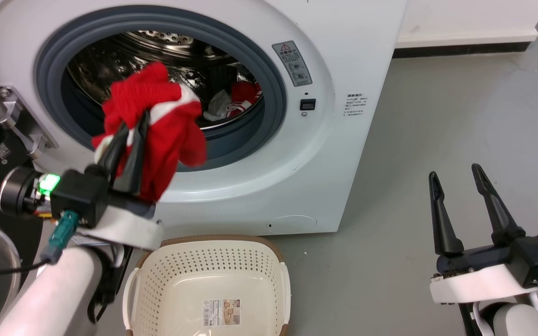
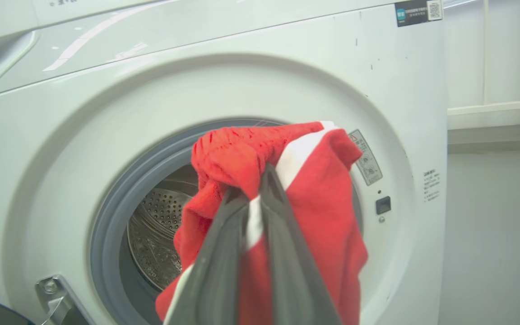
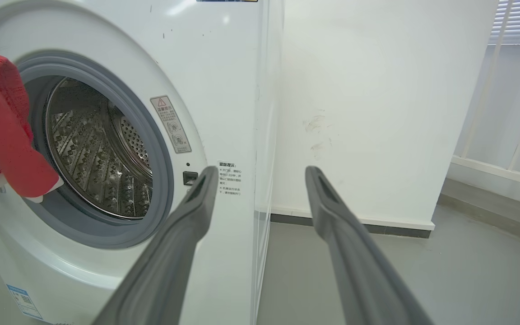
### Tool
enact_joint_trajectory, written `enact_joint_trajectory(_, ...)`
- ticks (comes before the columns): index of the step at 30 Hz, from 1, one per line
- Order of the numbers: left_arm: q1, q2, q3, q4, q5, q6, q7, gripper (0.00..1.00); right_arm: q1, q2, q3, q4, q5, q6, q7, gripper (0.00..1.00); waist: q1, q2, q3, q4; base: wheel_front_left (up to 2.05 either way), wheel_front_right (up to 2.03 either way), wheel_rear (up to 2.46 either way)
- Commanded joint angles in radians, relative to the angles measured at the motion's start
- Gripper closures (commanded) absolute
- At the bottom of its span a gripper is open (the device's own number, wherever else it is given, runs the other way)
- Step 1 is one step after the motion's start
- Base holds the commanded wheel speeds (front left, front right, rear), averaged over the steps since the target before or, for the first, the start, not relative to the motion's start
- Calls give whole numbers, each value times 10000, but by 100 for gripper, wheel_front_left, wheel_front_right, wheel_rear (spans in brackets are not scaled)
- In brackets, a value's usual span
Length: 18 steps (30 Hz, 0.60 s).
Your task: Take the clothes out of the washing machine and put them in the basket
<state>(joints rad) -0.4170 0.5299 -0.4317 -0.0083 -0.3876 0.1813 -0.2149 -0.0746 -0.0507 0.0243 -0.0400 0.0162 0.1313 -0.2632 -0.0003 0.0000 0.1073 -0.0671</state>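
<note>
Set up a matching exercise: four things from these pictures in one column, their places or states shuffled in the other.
1. left gripper
2. right gripper
3. basket
4. remaining clothes

A. on the floor before the washing machine, no clothes in it
B. shut on a red garment
C. open, holding nothing
D. inside the steel drum

Pairs: 1-B, 2-C, 3-A, 4-D
</note>
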Motion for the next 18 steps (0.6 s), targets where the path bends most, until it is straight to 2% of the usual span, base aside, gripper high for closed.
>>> enact_joint_trajectory(1,371,236,-62,-467,150,128,253,100,154,10,-38,-18,-4,-10,-23,0,3,0,-98,78,0,0,0)
enact_joint_trajectory(5,1274,461,-309,-1455,-119,269,1103,100,172,8,-110,-65,69,-9,-23,0,3,0,-78,176,0,0,0)
enact_joint_trajectory(9,2047,550,-658,-1580,-731,-6,1915,100,60,10,-88,-79,99,-9,-24,0,3,0,80,216,0,0,0)
enact_joint_trajectory(13,2390,451,-1006,-1087,-1127,-343,2211,100,-115,10,-61,-87,123,-9,-23,0,3,0,348,188,0,0,0)
enact_joint_trajectory(18,2283,202,-1456,339,-1257,-857,2211,100,-372,8,10,-135,93,-10,-24,0,3,0,876,-9,0,0,0)
